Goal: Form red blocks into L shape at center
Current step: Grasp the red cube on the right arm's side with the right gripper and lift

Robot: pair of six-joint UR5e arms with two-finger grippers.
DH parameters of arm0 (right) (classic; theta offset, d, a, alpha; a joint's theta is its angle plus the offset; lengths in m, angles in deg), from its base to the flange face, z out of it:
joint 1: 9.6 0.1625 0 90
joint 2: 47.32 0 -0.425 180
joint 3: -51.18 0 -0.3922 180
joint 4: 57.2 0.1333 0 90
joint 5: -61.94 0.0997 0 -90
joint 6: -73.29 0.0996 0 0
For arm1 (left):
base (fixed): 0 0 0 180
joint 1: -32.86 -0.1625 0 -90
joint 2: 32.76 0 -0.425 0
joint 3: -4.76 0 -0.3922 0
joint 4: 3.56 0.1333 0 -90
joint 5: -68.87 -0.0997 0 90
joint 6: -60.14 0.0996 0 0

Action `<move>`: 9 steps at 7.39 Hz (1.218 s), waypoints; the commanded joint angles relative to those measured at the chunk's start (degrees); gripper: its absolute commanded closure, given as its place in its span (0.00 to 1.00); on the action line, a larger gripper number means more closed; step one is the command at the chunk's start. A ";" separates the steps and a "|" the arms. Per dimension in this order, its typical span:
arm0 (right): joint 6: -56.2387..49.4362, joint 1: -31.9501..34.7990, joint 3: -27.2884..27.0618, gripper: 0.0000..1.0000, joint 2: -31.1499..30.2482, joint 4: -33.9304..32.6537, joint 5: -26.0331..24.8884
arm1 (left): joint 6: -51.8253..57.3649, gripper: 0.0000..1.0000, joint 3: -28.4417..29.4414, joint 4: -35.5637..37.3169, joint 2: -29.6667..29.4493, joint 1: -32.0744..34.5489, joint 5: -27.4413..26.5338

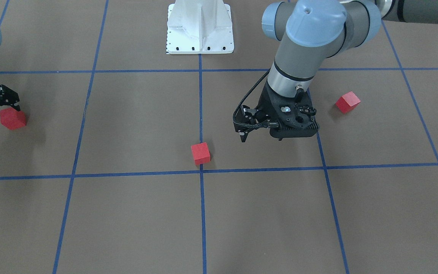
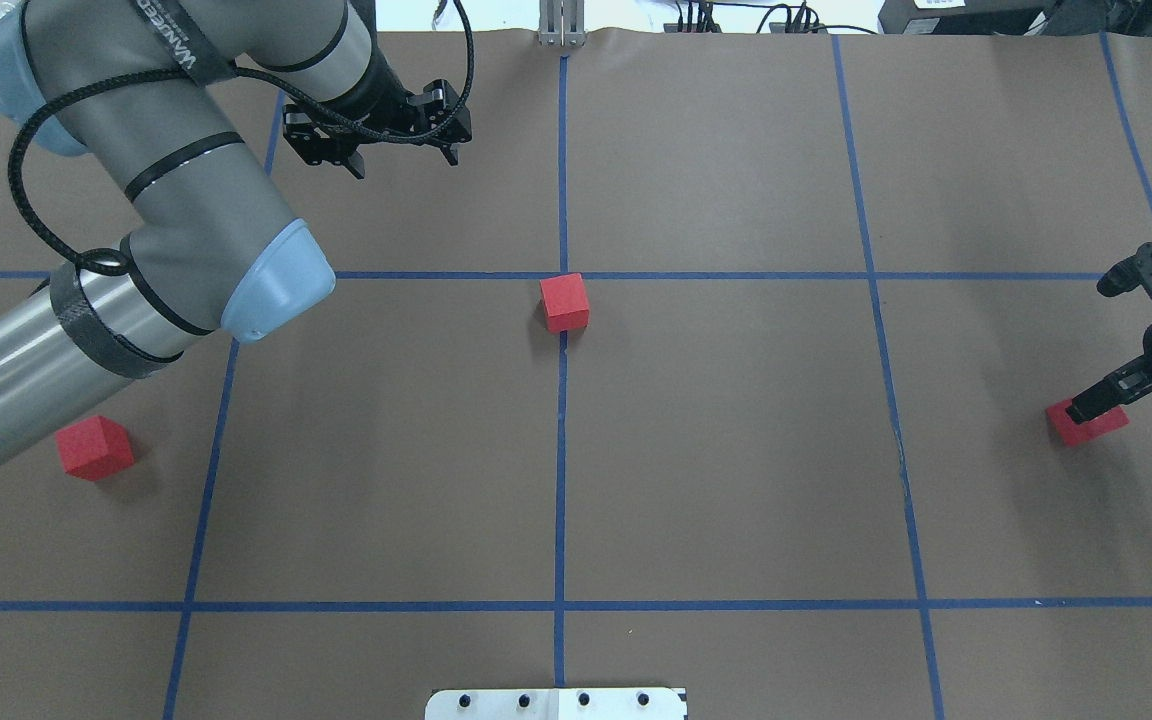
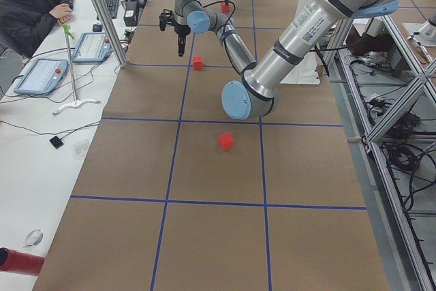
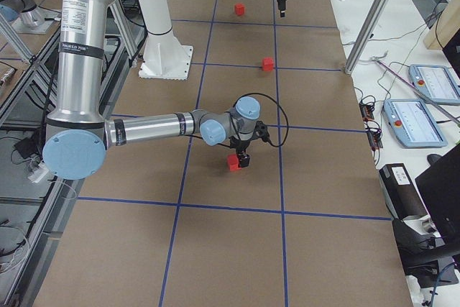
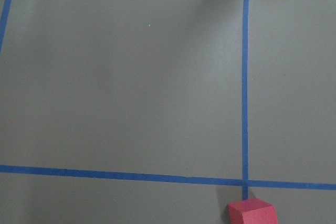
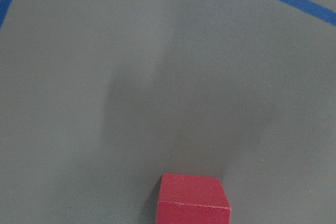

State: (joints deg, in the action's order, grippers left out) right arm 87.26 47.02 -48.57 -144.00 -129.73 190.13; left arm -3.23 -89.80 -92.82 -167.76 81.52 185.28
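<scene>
One red block [image 2: 564, 302] [image 1: 200, 153] sits on the robot's side of the center crossing [image 2: 563, 275] [image 1: 201, 171], touching it. It also shows at the bottom of the left wrist view [image 5: 252, 212]. My left gripper [image 2: 403, 160] [image 1: 261, 137] is open and empty, beyond and left of the crossing. A second red block [image 2: 94, 447] [image 1: 348, 102] lies under my left arm. The third red block [image 2: 1086, 422] [image 1: 12, 118] [image 6: 193, 198] lies far right. My right gripper [image 2: 1091, 345] is open, with one finger over this block.
Blue tape lines divide the brown paper into squares. The white robot base [image 1: 200, 26] stands at the table's robot-side edge. An operator [image 3: 30, 5] sits at a side desk with tablets, beyond the far edge.
</scene>
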 commanded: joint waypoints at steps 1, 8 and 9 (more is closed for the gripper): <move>0.00 -1.95 2.88 0.01 0.43 0.11 -0.92 | 0.27 0.00 -0.18 -0.04 0.53 0.12 -0.04; 0.88 -1.25 -12.35 1.00 4.70 -12.91 -0.05 | 8.38 0.00 -11.72 3.37 13.91 2.83 -0.04; 3.31 -1.34 -13.62 1.00 11.70 -17.16 1.52 | 15.66 0.00 -17.43 5.83 20.68 4.93 0.05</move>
State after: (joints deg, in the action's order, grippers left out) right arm 88.62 45.67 -58.76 -139.33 -140.08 190.14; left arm 4.50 -100.20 -89.84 -155.20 84.38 185.23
